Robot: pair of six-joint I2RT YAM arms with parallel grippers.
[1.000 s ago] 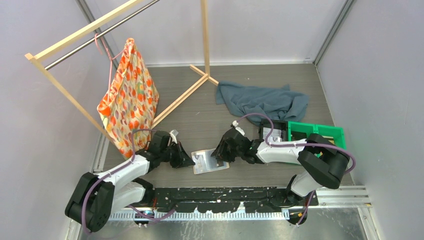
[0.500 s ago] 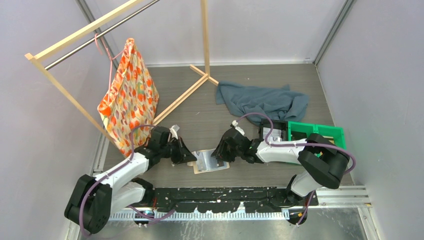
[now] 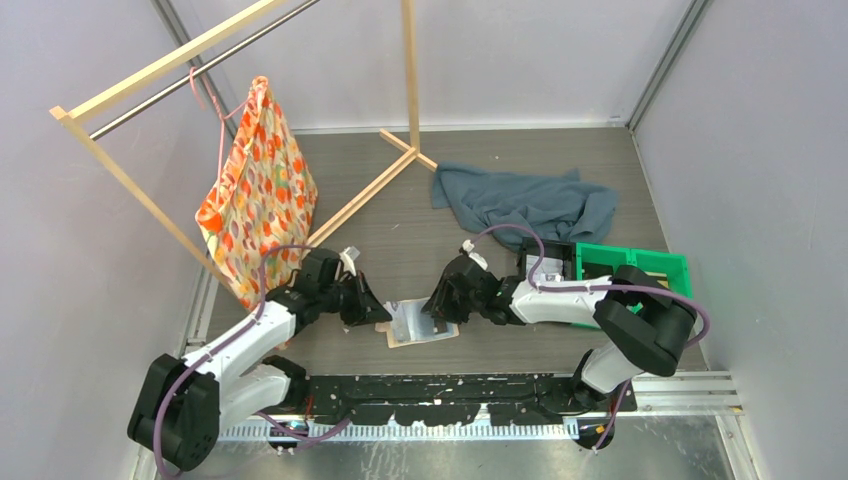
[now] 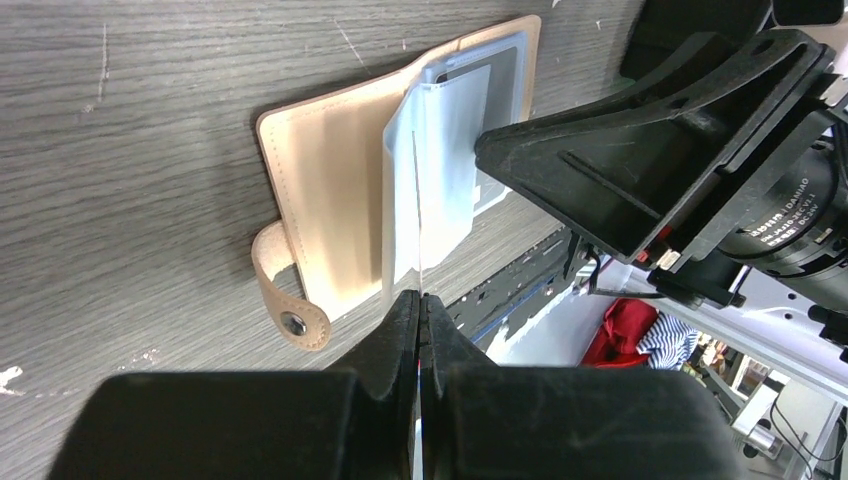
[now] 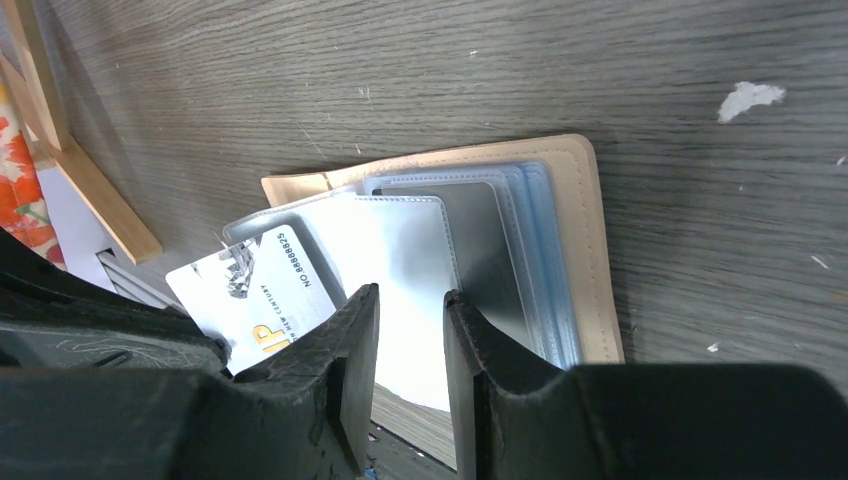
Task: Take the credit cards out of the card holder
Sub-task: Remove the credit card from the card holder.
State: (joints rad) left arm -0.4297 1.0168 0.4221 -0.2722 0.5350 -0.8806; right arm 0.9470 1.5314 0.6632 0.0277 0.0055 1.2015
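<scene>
The tan card holder (image 3: 420, 322) lies open on the table between both arms, its pale blue-grey pockets (image 5: 480, 250) fanned up. My left gripper (image 4: 420, 296) is shut on the edge of a credit card (image 5: 250, 285), a glossy card with pale print that sticks out of a pocket to the left. In the left wrist view that card (image 4: 417, 200) shows edge-on as a thin line. My right gripper (image 5: 412, 295) stands part open over the pockets, with nothing between its fingers. It reaches in from the holder's right side (image 3: 437, 308).
A green bin (image 3: 632, 266) and a black tray (image 3: 548, 262) sit behind the right arm. A grey-blue cloth (image 3: 525, 200) lies behind them. A wooden rack (image 3: 350, 205) with a hanging patterned bag (image 3: 258, 190) stands at the back left.
My left gripper has risen a little with the card in it, and the holder shifted slightly. The right arm has hardly moved.
</scene>
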